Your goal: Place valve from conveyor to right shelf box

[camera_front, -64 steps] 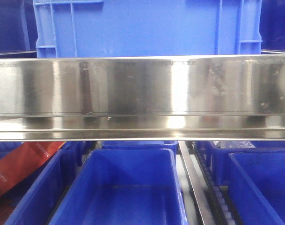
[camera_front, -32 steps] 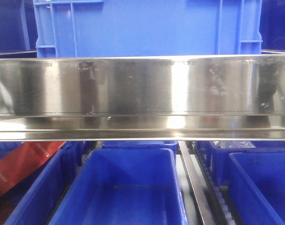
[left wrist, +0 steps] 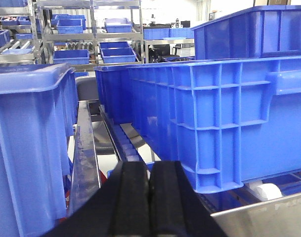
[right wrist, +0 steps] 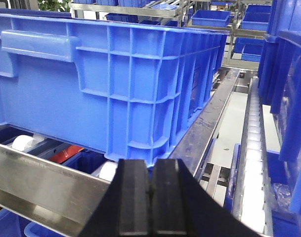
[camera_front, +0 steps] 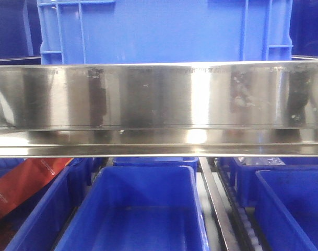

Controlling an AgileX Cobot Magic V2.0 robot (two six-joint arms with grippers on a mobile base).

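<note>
Both my left end effector (left wrist: 149, 207) and right end effector (right wrist: 150, 205) are pressed closed, empty; no valve visible anywhere. Facing the shiny stainless-steel shelf (camera_front: 159, 97), I risk striking the ribbed blue plastic crate (right wrist: 106, 74)

Shiny steel right shelf (camera_front: 159, 104) rail, horizontal.

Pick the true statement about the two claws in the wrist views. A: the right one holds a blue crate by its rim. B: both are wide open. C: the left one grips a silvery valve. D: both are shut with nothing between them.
D: the left claw and the right claw each show their black pads pressed together, nothing between them.
</note>
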